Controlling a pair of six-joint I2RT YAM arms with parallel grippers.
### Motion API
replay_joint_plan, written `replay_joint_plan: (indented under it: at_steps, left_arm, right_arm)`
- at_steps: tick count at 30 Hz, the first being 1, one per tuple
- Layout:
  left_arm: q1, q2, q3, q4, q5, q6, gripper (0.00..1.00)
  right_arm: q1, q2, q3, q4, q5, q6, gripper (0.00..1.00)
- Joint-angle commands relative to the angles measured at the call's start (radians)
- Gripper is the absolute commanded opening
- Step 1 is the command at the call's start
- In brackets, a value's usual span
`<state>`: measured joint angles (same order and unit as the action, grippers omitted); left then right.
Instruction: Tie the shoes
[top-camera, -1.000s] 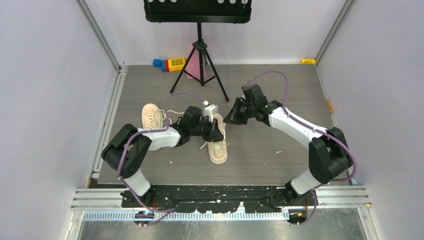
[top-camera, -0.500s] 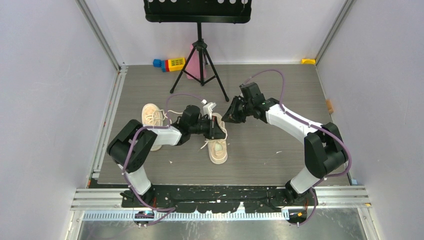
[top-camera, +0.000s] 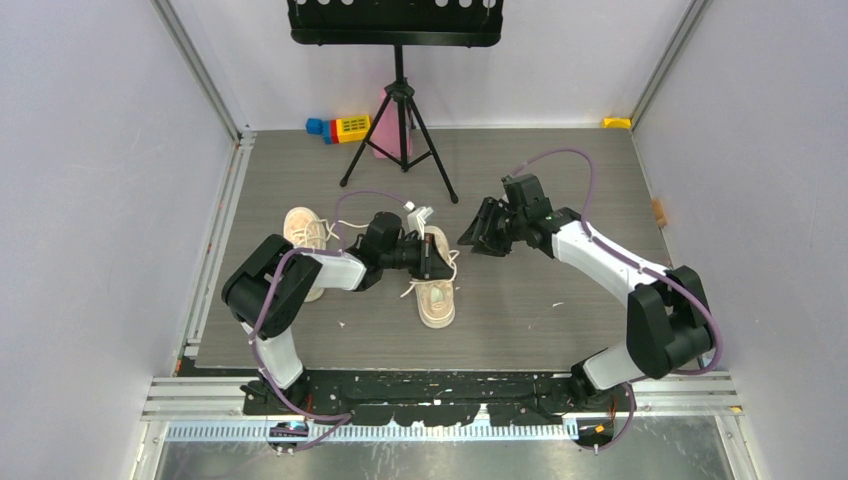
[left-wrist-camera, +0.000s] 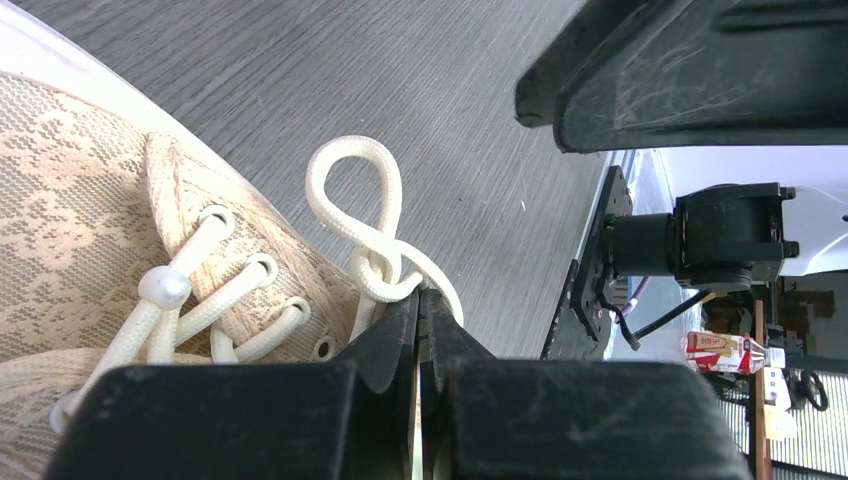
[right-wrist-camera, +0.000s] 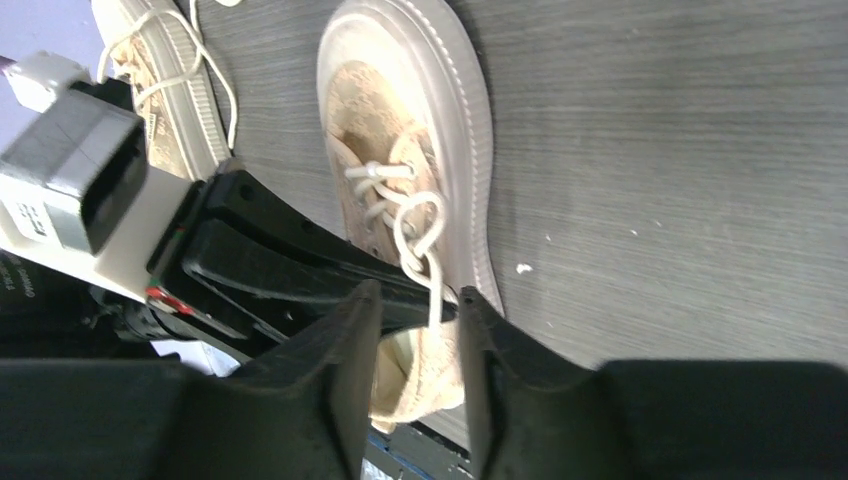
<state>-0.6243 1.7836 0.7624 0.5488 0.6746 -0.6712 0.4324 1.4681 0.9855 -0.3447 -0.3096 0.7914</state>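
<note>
Two cream lace-patterned shoes lie on the grey table. One shoe (top-camera: 436, 292) lies at the centre, the other shoe (top-camera: 302, 238) to its left. My left gripper (top-camera: 433, 258) is over the centre shoe's lacing, shut on a white lace strand (left-wrist-camera: 440, 285) just beside a half knot with one loop (left-wrist-camera: 355, 200). My right gripper (top-camera: 475, 232) hovers to the right of that shoe, open. In the right wrist view its fingers (right-wrist-camera: 350, 330) frame the shoe's heel end, and the lace (right-wrist-camera: 418, 235) runs down between them, apart from both.
A black tripod music stand (top-camera: 400, 100) stands at the back centre. Coloured toy blocks (top-camera: 340, 127) and a pink object (top-camera: 385, 128) lie beside it. A yellow piece (top-camera: 617, 122) sits in the far right corner. Small white scraps (top-camera: 556, 304) lie on the table.
My right gripper drew near the centre shoe, then pulled back to the right. My left gripper stayed shut on the lace, hardly moving.
</note>
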Motion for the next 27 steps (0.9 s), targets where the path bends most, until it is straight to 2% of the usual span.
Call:
replay_joint_plan:
  at_steps: [1, 5, 12, 21, 27]
  left_arm:
    - [0.006, -0.031, -0.002, -0.002, 0.001, 0.03, 0.0]
    - [0.007, -0.041, -0.002, -0.014, -0.001, 0.034, 0.0]
    - [0.008, -0.052, 0.0, -0.039, 0.0, 0.039, 0.0]
    - [0.01, -0.063, -0.005, -0.044, 0.001, 0.041, 0.0]
    - [0.013, -0.064, -0.005, -0.046, 0.005, 0.042, 0.0]
  right_arm:
    - [-0.015, -0.071, -0.071, 0.019, -0.009, -0.018, 0.35]
    - [-0.015, -0.071, -0.164, 0.124, -0.075, 0.014, 0.32]
    - [-0.01, -0.039, -0.266, 0.308, -0.166, 0.076, 0.38]
    - [0.004, 0.021, -0.274, 0.381, -0.18, 0.097, 0.4]
    - [0.006, 0.046, -0.266, 0.391, -0.183, 0.103, 0.36]
